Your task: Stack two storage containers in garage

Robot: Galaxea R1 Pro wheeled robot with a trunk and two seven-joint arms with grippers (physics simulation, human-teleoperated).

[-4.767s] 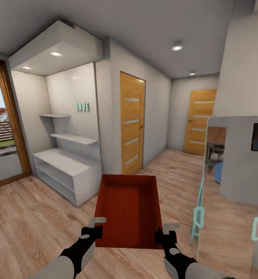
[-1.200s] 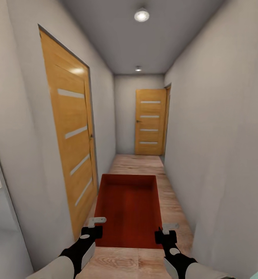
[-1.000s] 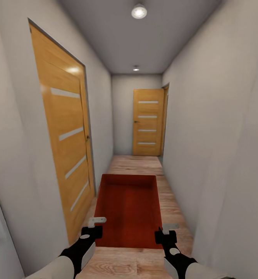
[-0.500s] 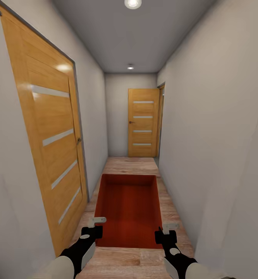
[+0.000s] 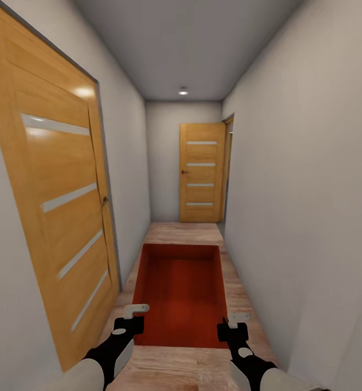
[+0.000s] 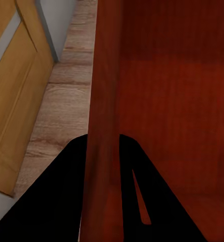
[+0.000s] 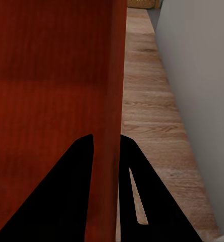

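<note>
1. Storage container point(image 5: 180, 293) — orange-red, shallow, lidless; one unit, lower centre of the head view, carried level above the wood plank floor point(image 5: 186, 233), long axis pointing down the corridor.
2. Left gripper point(image 5: 131, 319) — lower left of centre in the head view; the left wrist view shows the container's side wall point(image 6: 103, 126) running between its two dark fingers, jaws closed on that wall.
3. Right gripper point(image 5: 232, 325) — lower right of centre; the right wrist view shows the opposite wall point(image 7: 111, 111) between its fingers likewise, jaws clamped on it.
4. Surroundings — narrow corridor with pale walls; a wooden side door point(image 5: 56, 217) fills the left of the head view, a second wooden door point(image 5: 201, 172) stands open at the far end, centre frame, with a further doorway edge just right of it.
5. Task status, judged: one container is lifted and in transit. No dark grey floor or red car is in sight, so the garage is not yet reached.
6. Remaining, judged: reach the garage, set this container on its floor, fetch the second, stack it on top.
</note>
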